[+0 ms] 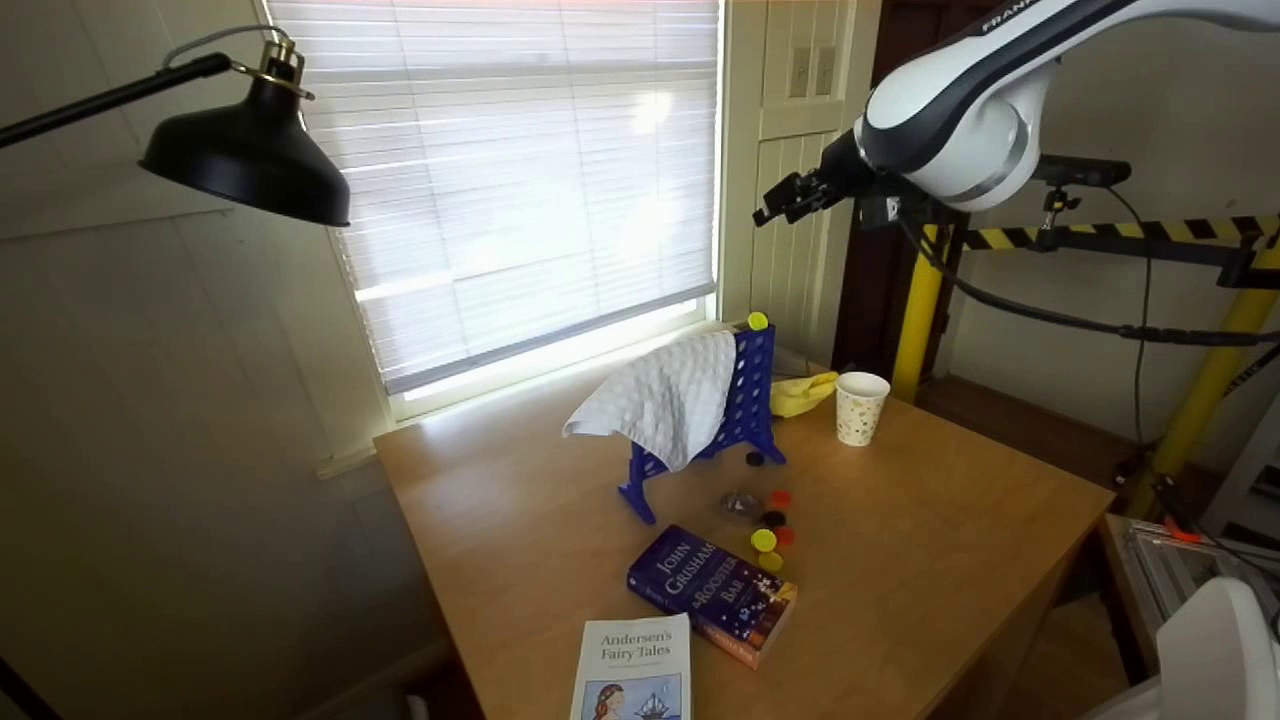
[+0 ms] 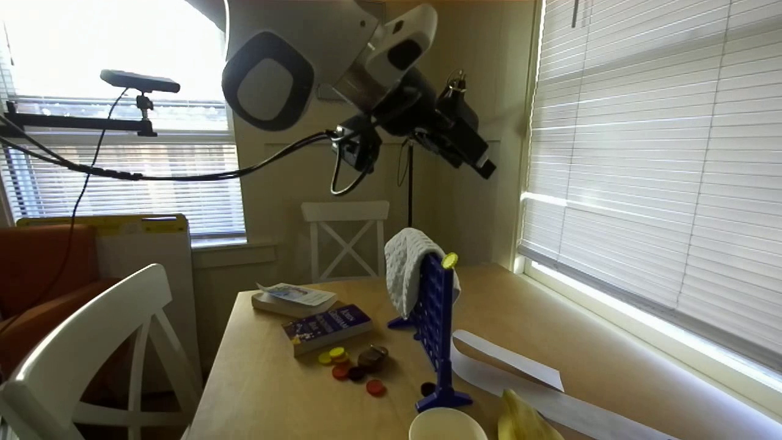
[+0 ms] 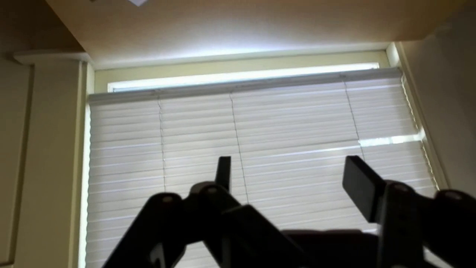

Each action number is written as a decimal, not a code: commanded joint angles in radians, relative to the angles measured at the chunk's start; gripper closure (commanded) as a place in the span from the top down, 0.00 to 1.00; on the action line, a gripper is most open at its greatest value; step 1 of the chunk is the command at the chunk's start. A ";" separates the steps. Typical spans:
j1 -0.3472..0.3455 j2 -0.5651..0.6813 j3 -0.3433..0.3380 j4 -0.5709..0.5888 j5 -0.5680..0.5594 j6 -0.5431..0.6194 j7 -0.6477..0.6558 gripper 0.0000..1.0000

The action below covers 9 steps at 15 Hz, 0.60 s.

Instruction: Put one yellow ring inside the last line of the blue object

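The blue object is an upright blue rack with round holes, standing on the table; it also shows edge-on in an exterior view. A yellow ring sits at the top of its end, seen there too in an exterior view. Another yellow ring lies on the table with a second yellow piece beside it; they show in an exterior view. My gripper is open and empty, high above the table and apart from the rack. The wrist view shows no rack or ring.
A white cloth drapes over the rack. Red and black pieces lie near the yellow ones. A dark-blue book and a white book lie nearby. A paper cup and a yellow item stand by the rack's end.
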<state>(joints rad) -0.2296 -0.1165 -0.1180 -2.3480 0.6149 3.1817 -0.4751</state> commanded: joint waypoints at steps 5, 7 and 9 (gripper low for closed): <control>-0.174 0.038 0.064 0.240 -0.569 -0.624 0.466 0.20; -0.116 0.052 0.057 0.327 -0.591 -0.783 0.535 0.05; -0.059 0.092 0.050 0.460 -0.596 -0.939 0.602 0.00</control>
<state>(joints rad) -0.3703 -0.0822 -0.0381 -2.0625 0.0569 2.4388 0.0247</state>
